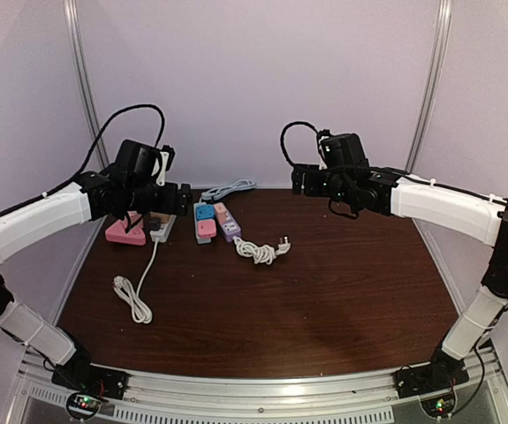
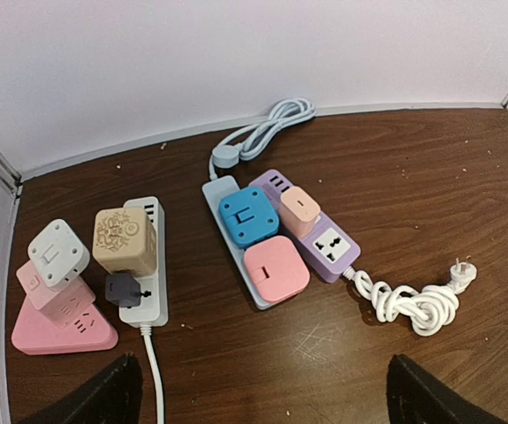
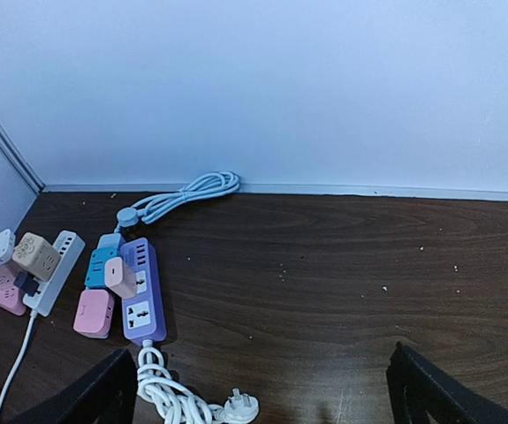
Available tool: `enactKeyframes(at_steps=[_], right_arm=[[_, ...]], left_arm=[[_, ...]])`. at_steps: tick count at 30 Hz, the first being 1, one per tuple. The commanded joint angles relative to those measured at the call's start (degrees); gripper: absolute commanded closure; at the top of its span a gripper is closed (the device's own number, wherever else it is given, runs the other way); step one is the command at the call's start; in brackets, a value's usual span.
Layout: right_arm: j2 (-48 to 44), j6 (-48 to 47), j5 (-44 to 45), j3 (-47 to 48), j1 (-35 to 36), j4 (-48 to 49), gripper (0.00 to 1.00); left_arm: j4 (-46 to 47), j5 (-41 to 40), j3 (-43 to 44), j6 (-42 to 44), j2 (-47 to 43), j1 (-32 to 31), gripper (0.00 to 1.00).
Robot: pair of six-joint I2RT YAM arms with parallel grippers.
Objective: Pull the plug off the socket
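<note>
Several power strips lie at the table's back left. A light blue strip (image 2: 227, 234) carries a blue plug (image 2: 248, 217) and a pink plug (image 2: 276, 269). Beside it, a purple strip (image 2: 329, 243) holds a pale pink plug (image 2: 299, 209). A white strip (image 2: 147, 283) carries a beige cube plug (image 2: 125, 240) and a small dark grey plug (image 2: 122, 288). A pink triangular socket (image 2: 64, 334) bears a white cube (image 2: 58, 252) over a pink one. My left gripper (image 2: 262, 397) hovers open above and in front of the strips, touching nothing. My right gripper (image 3: 267, 393) is open, high over the table's middle back.
The purple strip's white cord (image 2: 413, 305) lies bundled to the right with its loose plug end (image 2: 461, 272). A light blue cable (image 2: 267, 128) coils near the back wall. The white strip's cord (image 1: 134, 296) trails toward the front left. Walls enclose the back and sides.
</note>
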Motion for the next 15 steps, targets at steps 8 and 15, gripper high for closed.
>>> enactKeyframes(at_steps=[8,15], right_arm=[[0.54,-0.70,1.40,-1.08,-0.42,-1.40,0.00],[0.71,-1.08,0.09,-0.94,-0.81,-3.04,0.00]], left_arm=[[-4.65,-4.46,9.26,-6.63,6.80,-0.89,0.02],[-9.36,-9.95,20.94,-13.91,19.21,-3.85,0.03]])
